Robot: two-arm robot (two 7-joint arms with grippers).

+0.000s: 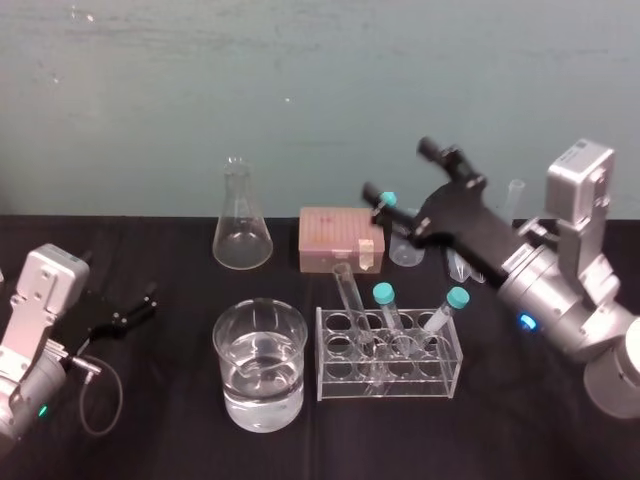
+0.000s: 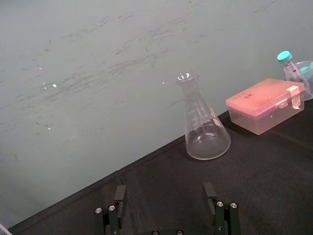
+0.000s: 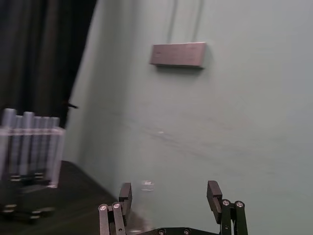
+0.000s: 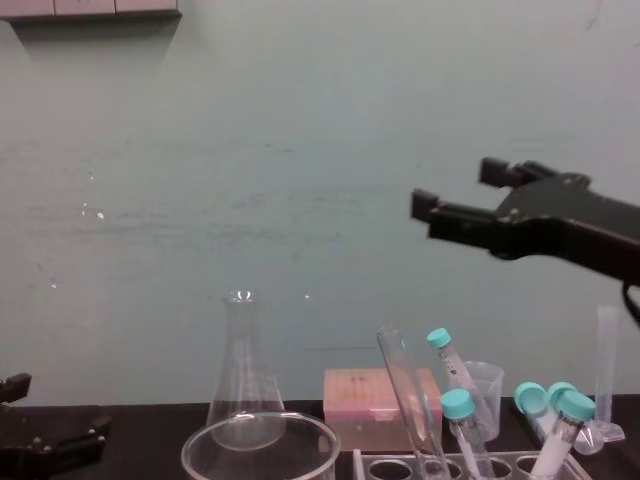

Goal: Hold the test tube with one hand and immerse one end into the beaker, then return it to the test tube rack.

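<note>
Head view — test tube (image 1: 352, 300) leans in rack (image 1: 395, 388); right gripper (image 1: 399, 168) raised, spread.

Chest view: the bottom edge is cutting off the beaker (image 4: 190, 455) below its rim, the test tube rack (image 4: 505, 468) below its top plate, and the test tube (image 4: 405, 390) at its lower end. Right wrist view: upright grey cylinders (image 3: 29, 147) are blurring beyond identification.
</note>
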